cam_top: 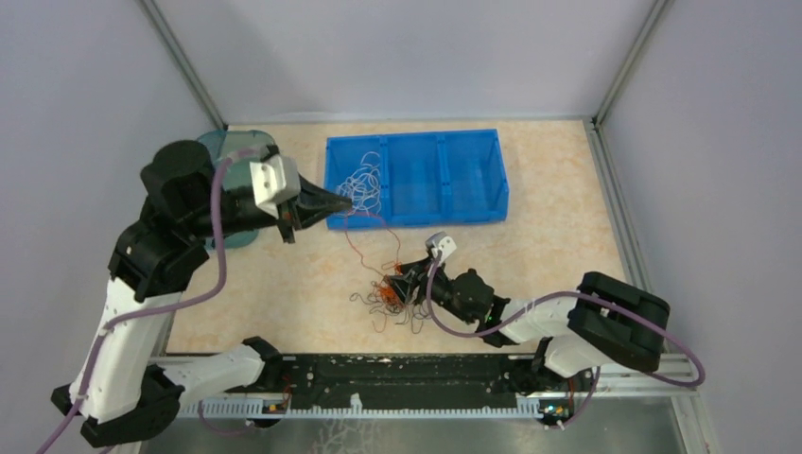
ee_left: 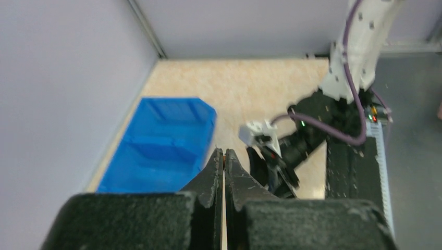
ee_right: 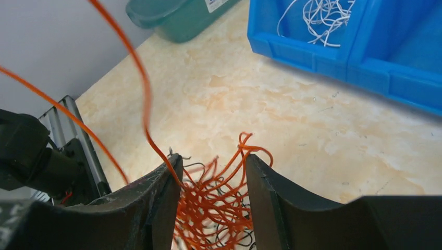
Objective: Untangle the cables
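A clump of orange-red and black cables [cam_top: 392,295] lies on the table in front of the blue bin. A loop of orange strand [cam_top: 357,248] rises from it to my left gripper [cam_top: 348,202], which is shut on the loop's top at the bin's near left corner. In the left wrist view the left gripper [ee_left: 224,152] has its jaws together with a speck of orange between the tips. My right gripper [cam_top: 405,282] sits low over the clump. In the right wrist view the right gripper [ee_right: 212,164] is open, with the orange tangle [ee_right: 213,208] between its fingers. The slack loop [ee_right: 140,78] runs up past the left finger.
The blue three-compartment bin [cam_top: 454,203] stands at the back, with white cables [cam_top: 364,184] in its left compartment; the bin [ee_right: 312,49] and white cables [ee_right: 323,15] show in the right wrist view. A teal container [cam_top: 232,151] stands behind the left arm. A black rail [cam_top: 397,374] lines the near edge.
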### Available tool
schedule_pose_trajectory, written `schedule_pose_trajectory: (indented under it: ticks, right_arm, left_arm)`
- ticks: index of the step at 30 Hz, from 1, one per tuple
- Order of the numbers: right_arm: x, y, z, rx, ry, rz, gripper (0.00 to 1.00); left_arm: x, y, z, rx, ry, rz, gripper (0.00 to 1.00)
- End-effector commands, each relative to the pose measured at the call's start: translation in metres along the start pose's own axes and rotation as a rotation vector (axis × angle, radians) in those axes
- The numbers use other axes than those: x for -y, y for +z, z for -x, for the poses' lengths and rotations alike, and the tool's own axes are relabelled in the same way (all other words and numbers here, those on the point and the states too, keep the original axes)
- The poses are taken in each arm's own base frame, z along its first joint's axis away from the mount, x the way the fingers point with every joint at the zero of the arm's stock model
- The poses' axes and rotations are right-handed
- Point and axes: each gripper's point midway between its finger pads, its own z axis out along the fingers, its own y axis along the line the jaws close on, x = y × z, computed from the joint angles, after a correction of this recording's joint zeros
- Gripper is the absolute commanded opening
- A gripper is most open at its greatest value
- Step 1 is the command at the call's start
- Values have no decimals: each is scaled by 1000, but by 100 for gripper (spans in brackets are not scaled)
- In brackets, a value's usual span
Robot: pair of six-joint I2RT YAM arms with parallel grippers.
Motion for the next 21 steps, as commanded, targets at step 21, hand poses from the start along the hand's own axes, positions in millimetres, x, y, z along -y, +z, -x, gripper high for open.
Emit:
schedule_pose_trajectory:
  ticks: [21]
  right_arm:
    - [-36,45,17,-49,-45,83,48]
  left_arm:
    - [3,-6,17,62,99,-6,0]
